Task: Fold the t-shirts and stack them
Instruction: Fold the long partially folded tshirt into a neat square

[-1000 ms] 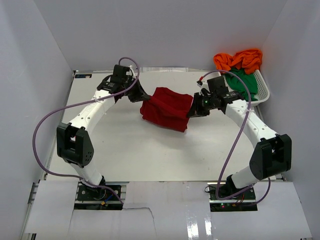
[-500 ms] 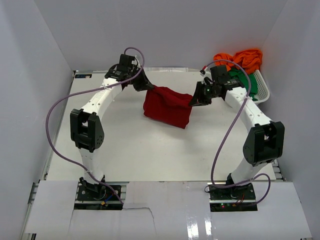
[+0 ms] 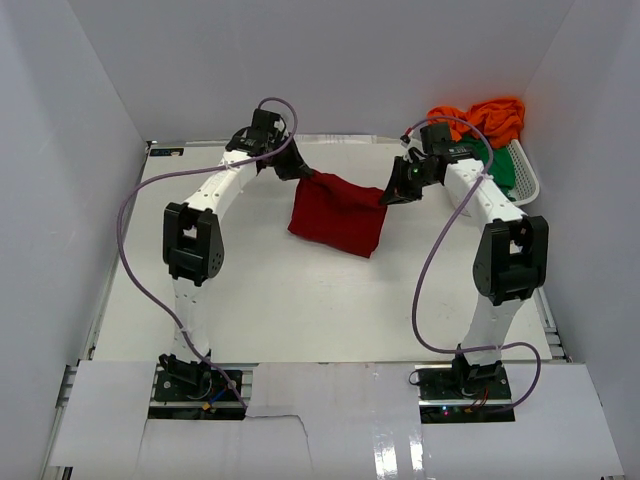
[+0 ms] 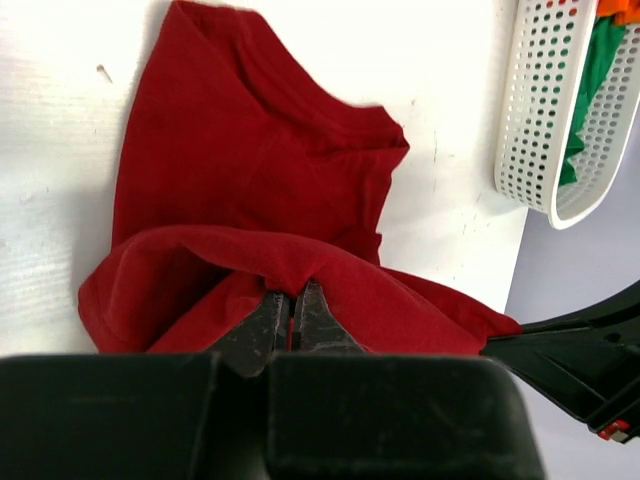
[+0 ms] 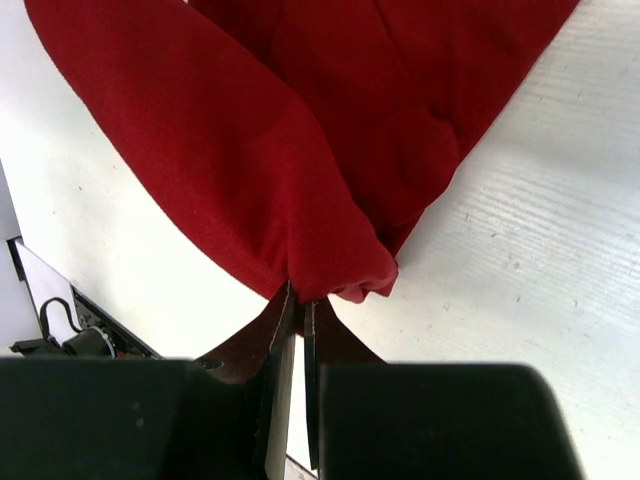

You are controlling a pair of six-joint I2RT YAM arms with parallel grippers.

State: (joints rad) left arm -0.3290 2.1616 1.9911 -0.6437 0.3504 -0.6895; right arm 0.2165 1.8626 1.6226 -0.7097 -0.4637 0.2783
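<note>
The dark red t-shirt (image 3: 337,213) hangs between my two grippers over the far middle of the table, its lower part on the surface. My left gripper (image 3: 306,176) is shut on its upper left edge; the left wrist view shows the jaws pinching the red cloth (image 4: 260,170). My right gripper (image 3: 386,198) is shut on its upper right corner; the right wrist view shows the red cloth (image 5: 290,130) bunched at the jaws. An orange t-shirt (image 3: 480,118) and a green t-shirt (image 3: 492,165) lie in the basket at the far right.
The white lattice basket (image 3: 525,180) stands at the far right corner, also in the left wrist view (image 4: 530,110). White walls enclose the table (image 3: 300,300) on three sides. Purple cables loop off both arms.
Both grippers have carried the red shirt further toward the back of the table, and both arms have stretched out. The shirt stays gripped at both ends.
</note>
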